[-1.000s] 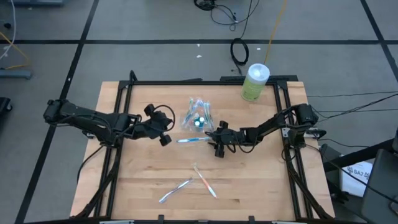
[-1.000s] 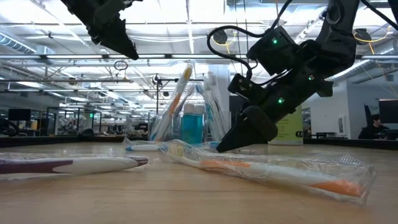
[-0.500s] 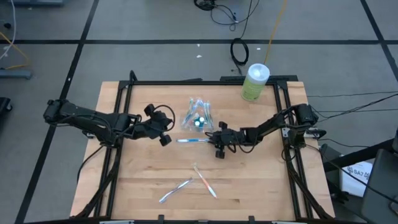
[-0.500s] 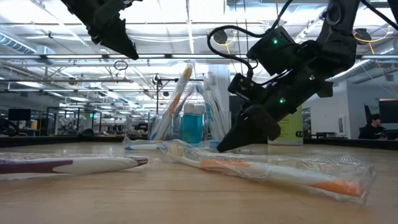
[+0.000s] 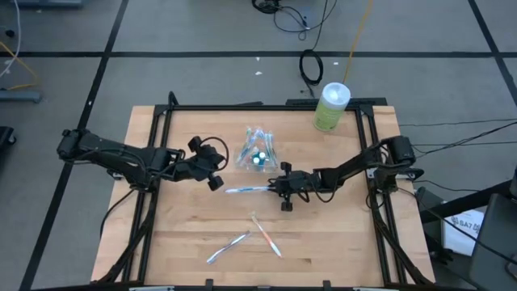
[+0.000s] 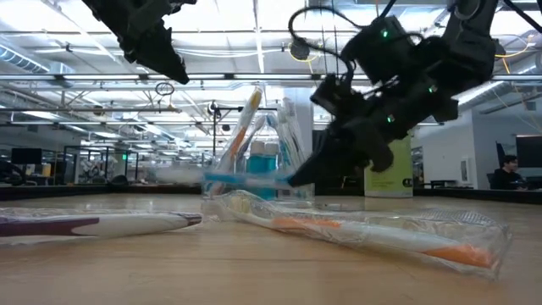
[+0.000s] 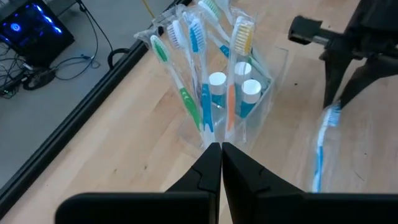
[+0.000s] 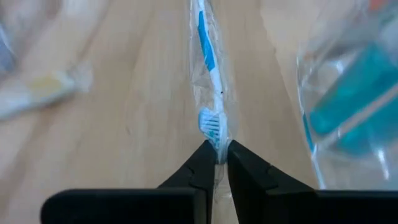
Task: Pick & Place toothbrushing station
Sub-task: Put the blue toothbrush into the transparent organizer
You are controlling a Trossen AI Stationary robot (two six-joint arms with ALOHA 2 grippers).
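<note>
At the left of the high view, the left gripper [image 5: 215, 181] hung over the wooden table [image 5: 178, 234], a little left of centre, with its fingers pressed together and nothing between them. Just right of it, in the upper middle of the table, stood the clear plastic cup [image 5: 256, 153], packed with upright wrapped toothbrushes [image 7: 200, 93] in green, blue and orange, with three white-capped teal tubes [image 7: 245, 96] among them. Below the cup, at frame centre, a wrapped blue toothbrush [image 5: 246, 190] lay level and lifted off the wood, as the low view showed. Its bristle end was pinched in the right gripper [image 5: 277, 189], whose fingers were closed on the wrapper. That gripper sat just below and right of the cup, not touching it. In the lower middle of the frame, an orange toothbrush [image 5: 266, 234] and a purple-and-white toothbrush [image 5: 227, 247] lay on the table, well apart from both grippers. At upper right, a pale-green canister [image 5: 331, 107] stood at the table's far edge.
</note>
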